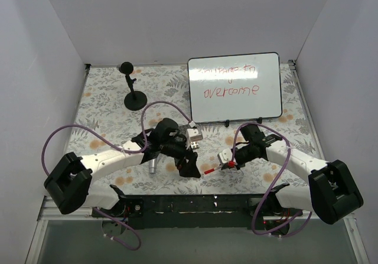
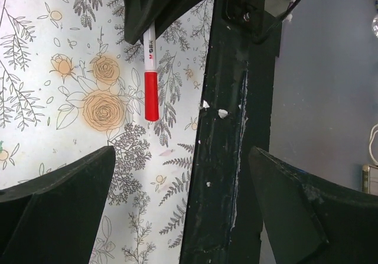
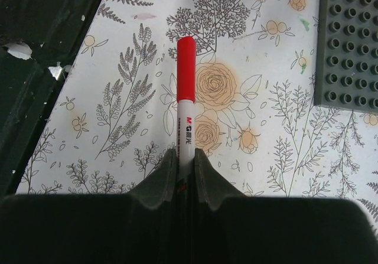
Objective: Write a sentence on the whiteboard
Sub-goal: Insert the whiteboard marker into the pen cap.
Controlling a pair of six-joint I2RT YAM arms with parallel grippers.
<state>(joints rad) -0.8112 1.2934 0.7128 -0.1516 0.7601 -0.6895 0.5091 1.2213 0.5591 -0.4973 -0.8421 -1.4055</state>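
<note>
The whiteboard stands upright at the back right of the table. The sentence is on it in thin red letters, two lines. My right gripper is shut on a white marker whose red cap is on and points left. My left gripper stands wide open just left of the cap end, with nothing between its fingers. In the left wrist view the marker hangs ahead of the jaws, apart from them.
A black ball-topped stand sits at the back left. A grey studded plate lies on the floral cloth near the right gripper. A black frame rail runs along the near table edge.
</note>
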